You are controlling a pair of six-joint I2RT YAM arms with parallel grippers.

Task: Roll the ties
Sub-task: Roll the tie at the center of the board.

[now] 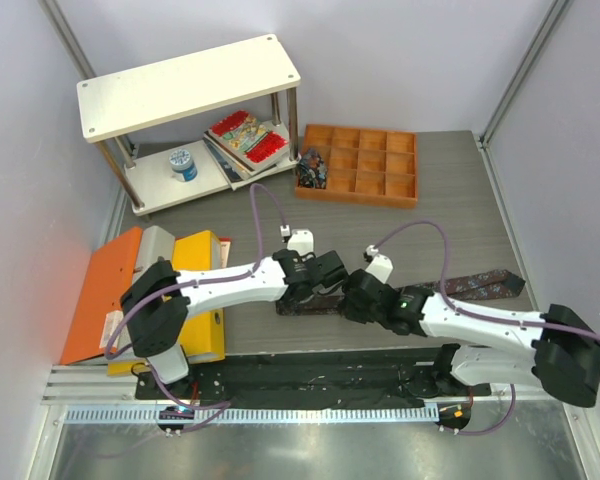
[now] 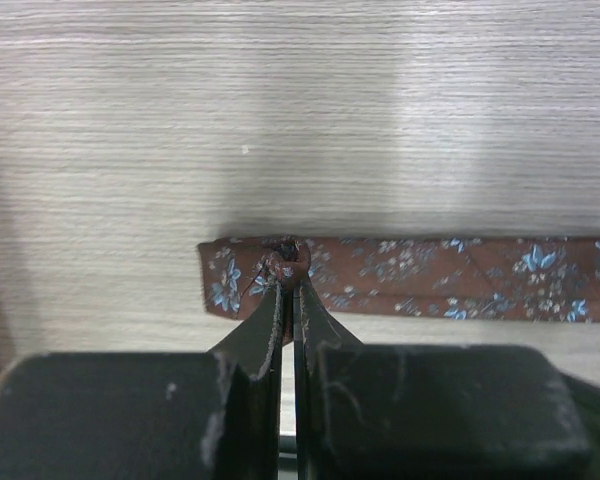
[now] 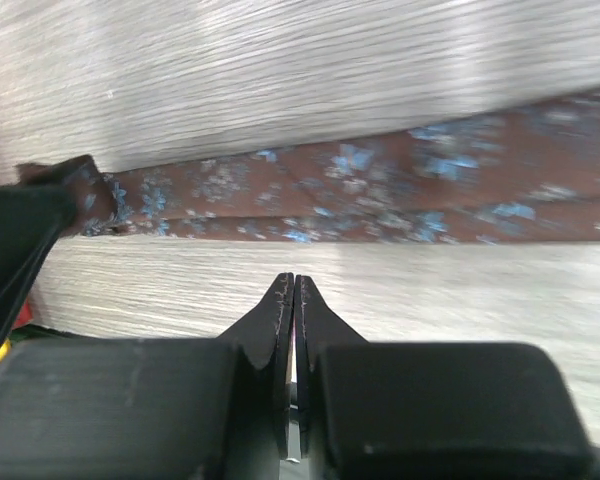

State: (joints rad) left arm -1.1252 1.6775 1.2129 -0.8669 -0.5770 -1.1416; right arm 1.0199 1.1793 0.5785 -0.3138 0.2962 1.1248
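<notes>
One tie, brown with small blue and whitish flowers, lies flat across the table in front of both arms. In the left wrist view the tie runs right from its narrow end, and my left gripper is shut on a pinched bit of cloth near that end. In the top view my left gripper sits over the tie's left end and my right gripper is close beside it. The right wrist view shows the tie just beyond my right gripper, whose jaws are together with nothing between them.
An orange compartment tray holding small dark items stands at the back. A white two-level shelf at the back left holds red patterned books and a blue and white tub. Orange and yellow flat boxes lie left.
</notes>
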